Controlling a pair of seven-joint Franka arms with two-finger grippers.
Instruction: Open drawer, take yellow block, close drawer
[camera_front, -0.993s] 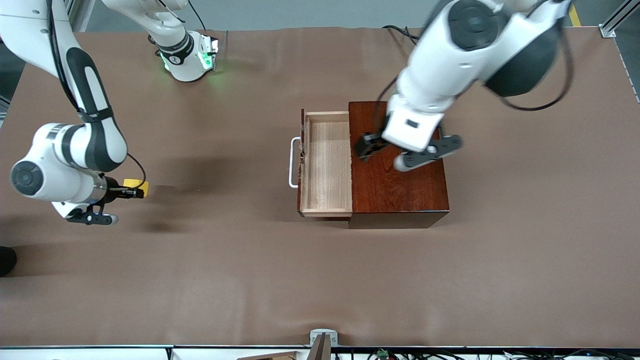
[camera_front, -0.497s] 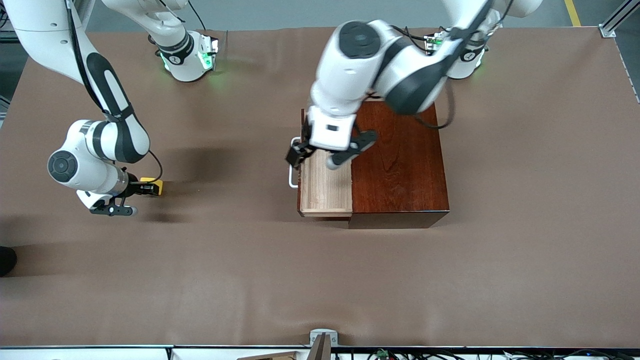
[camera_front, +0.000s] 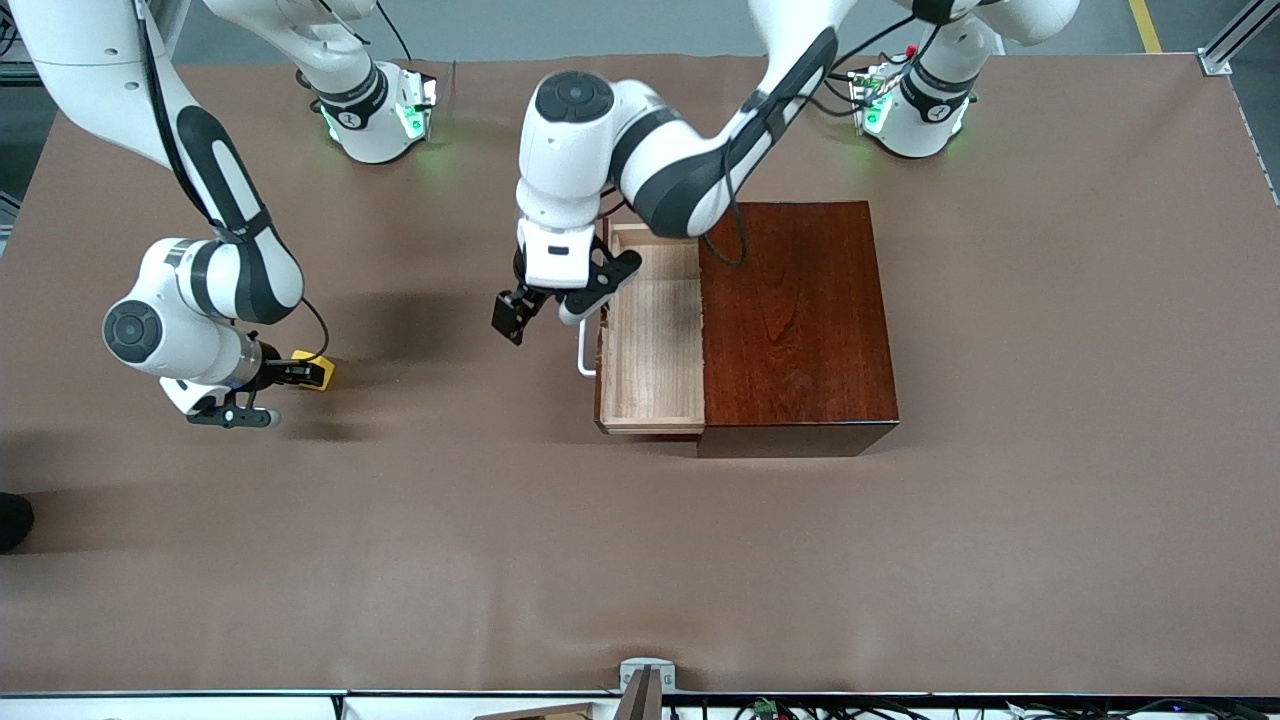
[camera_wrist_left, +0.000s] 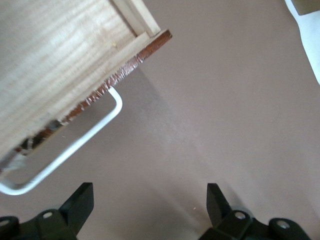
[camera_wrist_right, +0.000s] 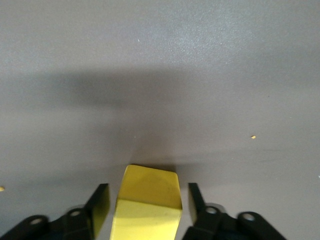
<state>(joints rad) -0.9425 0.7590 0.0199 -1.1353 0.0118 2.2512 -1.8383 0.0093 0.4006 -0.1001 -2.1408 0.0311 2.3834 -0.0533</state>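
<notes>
Drawer is pulled out of the dark red-brown box toward the right arm's end of the table, pale wood inside, nothing visible in it. Its white handle sticks out from the drawer front, partly covered by the left arm's hand in the front view. Left gripper hangs over the table just beside the handle, in front of the drawer; fingers spread wide, gripping nothing, as the left wrist view shows, with bare table between the two fingertips and the handle off to one side, apart from them. Left arm reaches in from its base across the box top. Yellow block is out of the drawer, well apart from the box, near the right arm's end of the table. Right gripper is low at the table with the block between its fingers; the right wrist view shows small gaps on both sides of the block, so the fingers are parted and not clamping it. Cannot tell whether the block sits flat on the table; it looks slightly tilted.
</notes>
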